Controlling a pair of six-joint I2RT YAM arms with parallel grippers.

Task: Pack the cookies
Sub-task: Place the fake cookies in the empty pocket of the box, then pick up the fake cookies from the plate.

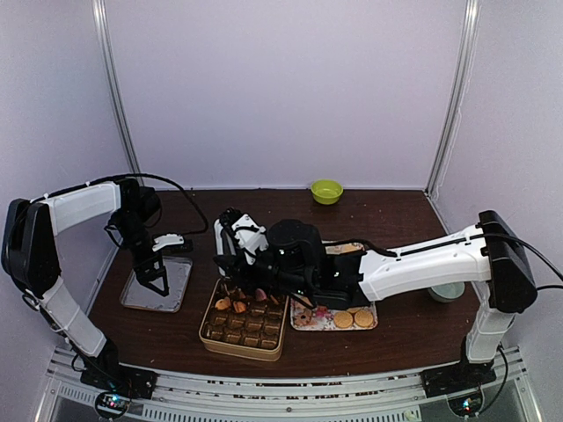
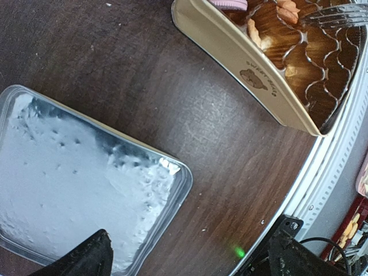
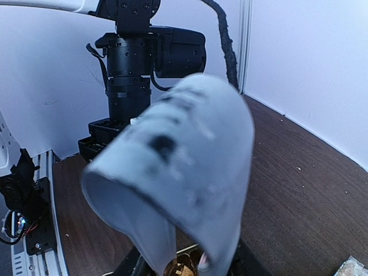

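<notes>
The cookies lie in two places: a few [image 1: 239, 306] in the brown plastic compartments of the tan box [image 1: 211, 338], and round ones [image 1: 354, 318] on a floral tray [image 1: 310, 325]. My right gripper [image 1: 236, 277] hangs over the box's far end. In the right wrist view it [image 3: 187, 265] is part open, at a pale grey curved sheet [image 3: 190, 167], blurred and bent into an arch that hides most of the view. A tan cookie [image 3: 184, 269] and a pink one [image 3: 204, 265] peek out below it. My left gripper [image 2: 187, 259] is open and empty over the corner of a clear tray [image 2: 172, 190].
In the left wrist view the box's corner [image 2: 253, 75] with its plastic compartments lies close to the right. A green bowl [image 1: 326, 191] sits at the back and a pale cup [image 1: 447, 292] under the right arm. The table's front rail [image 2: 339, 144] runs near the box.
</notes>
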